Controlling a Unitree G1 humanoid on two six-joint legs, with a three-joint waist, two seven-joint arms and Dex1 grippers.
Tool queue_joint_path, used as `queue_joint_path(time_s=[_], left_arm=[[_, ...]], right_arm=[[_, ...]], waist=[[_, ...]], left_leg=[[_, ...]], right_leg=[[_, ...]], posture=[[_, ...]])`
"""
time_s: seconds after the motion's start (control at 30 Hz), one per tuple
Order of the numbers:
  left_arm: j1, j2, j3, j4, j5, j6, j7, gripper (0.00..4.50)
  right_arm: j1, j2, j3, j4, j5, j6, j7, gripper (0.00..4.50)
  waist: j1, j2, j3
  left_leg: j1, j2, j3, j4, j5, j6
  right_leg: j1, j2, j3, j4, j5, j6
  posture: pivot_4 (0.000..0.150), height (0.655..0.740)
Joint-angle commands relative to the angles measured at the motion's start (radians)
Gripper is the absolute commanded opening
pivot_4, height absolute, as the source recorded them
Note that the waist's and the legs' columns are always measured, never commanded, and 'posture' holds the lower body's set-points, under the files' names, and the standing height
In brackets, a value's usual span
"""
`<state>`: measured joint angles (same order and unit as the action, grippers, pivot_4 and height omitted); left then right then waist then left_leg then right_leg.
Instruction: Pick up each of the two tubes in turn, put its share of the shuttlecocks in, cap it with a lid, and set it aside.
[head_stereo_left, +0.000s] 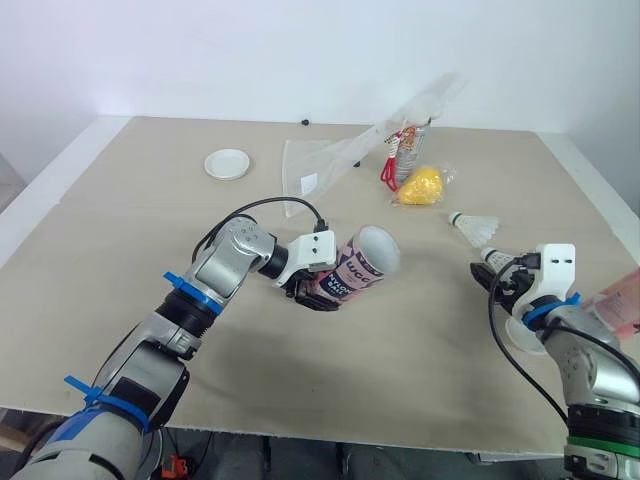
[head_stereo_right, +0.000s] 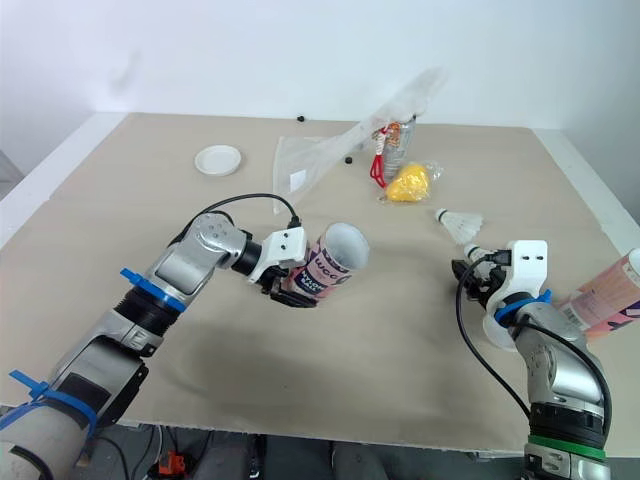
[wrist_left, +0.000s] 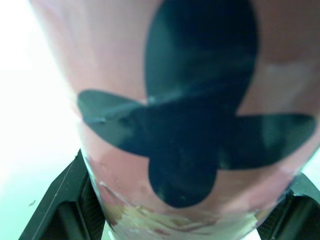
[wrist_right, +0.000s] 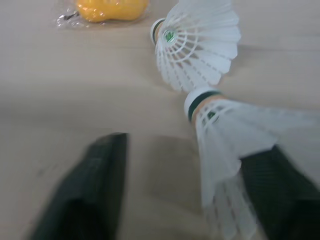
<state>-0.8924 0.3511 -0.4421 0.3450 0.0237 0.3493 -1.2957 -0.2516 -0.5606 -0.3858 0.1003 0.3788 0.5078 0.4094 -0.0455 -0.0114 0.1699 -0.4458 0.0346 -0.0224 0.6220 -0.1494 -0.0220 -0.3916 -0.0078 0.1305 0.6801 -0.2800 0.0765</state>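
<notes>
**First tube in hand, loading not yet finished**

The left hand (head_stereo_left: 318, 288) was clenched around the pink tube (head_stereo_left: 360, 265), holding it off the counter (head_stereo_left: 120, 230) at a tilt, with its open mouth turned up and toward the robot's right. The left wrist view showed the black fingers pressed against both sides of the tube. Whether anything was already inside could not be told.

The right hand (head_stereo_left: 497, 280) was low over the counter with its fingers partly open. One shuttlecock (wrist_right: 235, 145) lay against a finger but was not pinched. A second shuttlecock (head_stereo_left: 475, 225) lay just beyond it, near the yellow object in a clear wrapper (head_stereo_left: 420, 186).

Judging by this, the work was at an early stage. At least these two shuttlecocks were not in a tube, and the held tube had no cap. A white lid (head_stereo_left: 227, 163) sat well apart on the far left of the counter. The second tube (head_stereo_right: 605, 295) stood upright at the right edge, untouched.
</notes>
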Motion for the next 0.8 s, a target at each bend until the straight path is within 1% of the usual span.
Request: queue_joint_path(time_s=[0.03, 0.07, 0.1, 0.13, 0.23, 0.37, 0.5, 0.57, 0.7, 0.8], left_arm=[[0.009, 0.003, -0.01, -0.013, 0.01, 0.005, 0.011, 3.19], [0.01, 0.004, -0.009, -0.015, 0.01, 0.006, 0.011, 3.19], [0.01, 0.004, -0.009, -0.016, 0.009, 0.007, 0.012, 3.19], [0.011, 0.006, -0.009, -0.017, 0.01, 0.008, 0.012, 3.19], [0.014, 0.011, -0.009, -0.02, 0.012, 0.01, 0.013, 3.19], [0.014, 0.013, -0.007, -0.019, 0.011, 0.011, 0.015, 3.19], [0.011, 0.016, -0.002, -0.014, 0.004, 0.012, 0.009, 3.19], [0.009, 0.016, -0.001, -0.007, 0.002, 0.009, 0.006, 3.19], [0.002, 0.016, -0.001, 0.011, -0.001, -0.003, -0.003, 3.19], [-0.003, 0.012, -0.002, 0.017, -0.003, -0.004, -0.012, 3.19]], right_arm=[[-0.032, -0.005, 0.002, 0.018, -0.013, -0.039, -0.001, 1.08], [-0.036, -0.005, 0.002, 0.025, -0.014, -0.044, -0.001, 0.43], [-0.04, -0.006, 0.003, 0.033, -0.015, -0.048, 0.0, 0.14], [-0.042, -0.007, 0.004, 0.038, -0.017, -0.052, 0.0, 0.05], [-0.038, -0.012, 0.007, 0.031, -0.013, -0.062, 0.016, 0.05], [-0.01, -0.029, 0.013, -0.04, -0.01, -0.065, 0.052, 0.05], [0.024, -0.14, 0.031, -0.245, 0.01, -0.081, 0.194, 0.05], [0.019, -0.232, 0.038, -0.318, 0.004, -0.12, 0.288, 0.05], [-0.016, -0.415, 0.076, -0.409, -0.009, -0.228, 0.5, 0.05], [-0.077, -0.517, 0.137, -0.453, -0.015, -0.319, 0.643, 0.05]], waist=[[0.0, 0.0, 0.0], [0.0, 0.0, 0.0], [0.0, 0.0, 0.0], [0.0, 0.0, 0.0], [-0.001, 0.0, 0.0], [-0.001, 0.0, 0.0], [-0.002, 0.002, 0.001], [-0.003, 0.0, 0.001], [-0.003, 0.001, 0.002], [-0.003, 0.0, 0.002]], left_leg=[[0.0, 0.0, 0.0, 0.0, 0.0, 0.0], [0.0, 0.0, 0.0, 0.0, 0.0, 0.0], [0.0, 0.0, 0.0, 0.0, 0.0, 0.0], [0.0, 0.0, 0.0, 0.0, 0.0, 0.0], [0.0, 0.0, 0.0, 0.0, 0.0, 0.0], [0.0, 0.0, 0.0, 0.0, 0.0, 0.0], [0.0, -0.001, 0.0, -0.001, 0.0, 0.0], [0.0, -0.001, 0.0, -0.001, 0.0, 0.0], [0.001, -0.001, 0.0, -0.001, 0.0, 0.0], [0.001, 0.0, -0.001, -0.001, 0.0, 0.0]], right_leg=[[0.0, 0.0, 0.0, 0.0, 0.0, 0.0], [0.0, 0.0, 0.0, 0.0, 0.0, 0.0], [0.0, 0.0, 0.0, 0.0, 0.0, 0.0], [0.0, 0.0, 0.0, 0.0, 0.0, 0.0], [0.0, 0.0, 0.0, 0.0, 0.0, 0.0], [0.0, 0.0, 0.0, 0.0, 0.0, 0.0], [0.0, 0.0, 0.001, 0.0, -0.001, 0.001], [0.0, 0.0, 0.001, 0.0, -0.001, 0.001], [0.0, 0.0, 0.001, 0.0, -0.001, 0.0], [0.0, 0.0, 0.001, 0.0, -0.001, 0.0]], posture=[[0.15, 0.74], [0.15, 0.74], [0.15, 0.74], [0.15, 0.74], [0.15, 0.74], [0.15, 0.74], [0.15, 0.74], [0.15, 0.74], [0.15, 0.74], [0.15, 0.74]])
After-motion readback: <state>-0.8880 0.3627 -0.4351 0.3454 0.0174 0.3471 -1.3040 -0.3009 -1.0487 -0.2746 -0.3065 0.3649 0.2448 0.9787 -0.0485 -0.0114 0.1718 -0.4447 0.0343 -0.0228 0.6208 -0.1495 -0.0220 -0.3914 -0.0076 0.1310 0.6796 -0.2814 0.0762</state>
